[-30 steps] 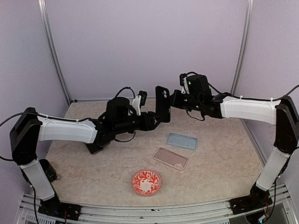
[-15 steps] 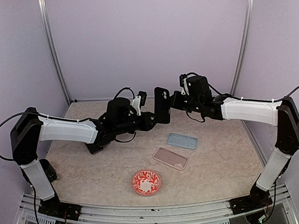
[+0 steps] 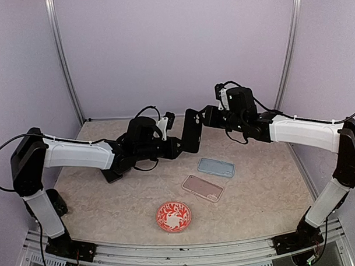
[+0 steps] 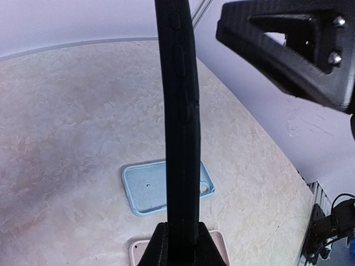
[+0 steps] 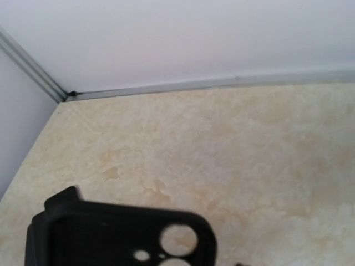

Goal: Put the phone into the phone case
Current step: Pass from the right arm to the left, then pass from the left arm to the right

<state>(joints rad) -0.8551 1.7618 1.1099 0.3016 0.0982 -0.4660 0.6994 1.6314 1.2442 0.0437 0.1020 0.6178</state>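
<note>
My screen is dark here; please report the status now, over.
Left pincer shut on black case, raised. Right pincer open, off it. Pink phone flat on table, nothing on it.

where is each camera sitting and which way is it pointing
top external: above and behind the bases, looking down at the table; both arms show.
left wrist: on the left arm, looking along its jaws, shut on the black case edge-on; a right-arm finger shows top right.
right wrist: on the right arm, facing the far corner; own jaws unseen.
shared: all see the black case; top and left wrist also the blue case.
</note>
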